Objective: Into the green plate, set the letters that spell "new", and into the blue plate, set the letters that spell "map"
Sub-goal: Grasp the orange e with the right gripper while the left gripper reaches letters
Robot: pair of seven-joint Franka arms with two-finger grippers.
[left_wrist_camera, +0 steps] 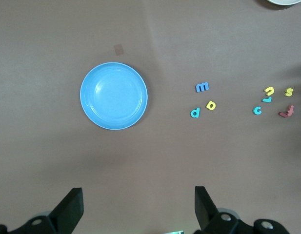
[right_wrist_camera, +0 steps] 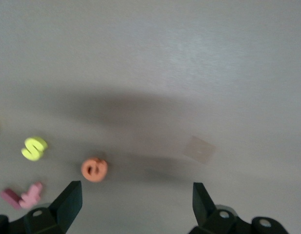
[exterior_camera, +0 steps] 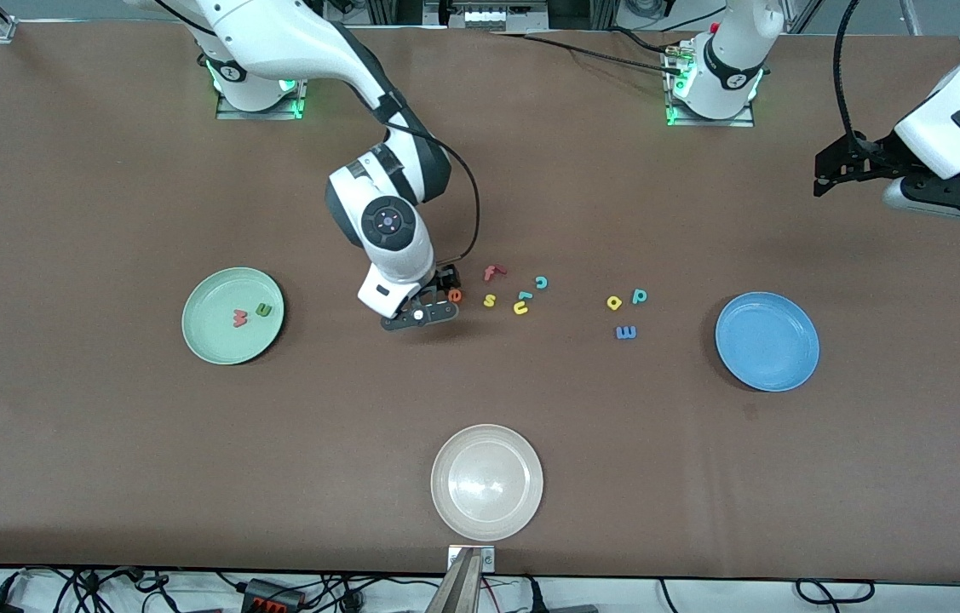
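Observation:
The green plate [exterior_camera: 205,340] holds the salmon-red w [exterior_camera: 239,317] and the green n [exterior_camera: 263,310]. The orange e [exterior_camera: 455,295] [right_wrist_camera: 94,169] lies on the table, with my right gripper [exterior_camera: 435,298] [right_wrist_camera: 135,200] low beside it. That gripper is open and empty, and the e sits just off one fingertip. The yellow a [exterior_camera: 613,302] [left_wrist_camera: 210,105], teal p [exterior_camera: 639,295] [left_wrist_camera: 194,113] and blue m [exterior_camera: 626,332] [left_wrist_camera: 202,87] lie together beside the bare blue plate [exterior_camera: 767,340] [left_wrist_camera: 113,95]. My left gripper [exterior_camera: 822,177] [left_wrist_camera: 138,200] waits high, open and empty.
Loose letters lie between the e and the a: a red f [exterior_camera: 492,272] [right_wrist_camera: 23,196], yellow s [exterior_camera: 489,300] [right_wrist_camera: 34,148], yellow u [exterior_camera: 520,307], teal c [exterior_camera: 541,283]. A cream-white plate [exterior_camera: 486,482] stands nearest the front camera.

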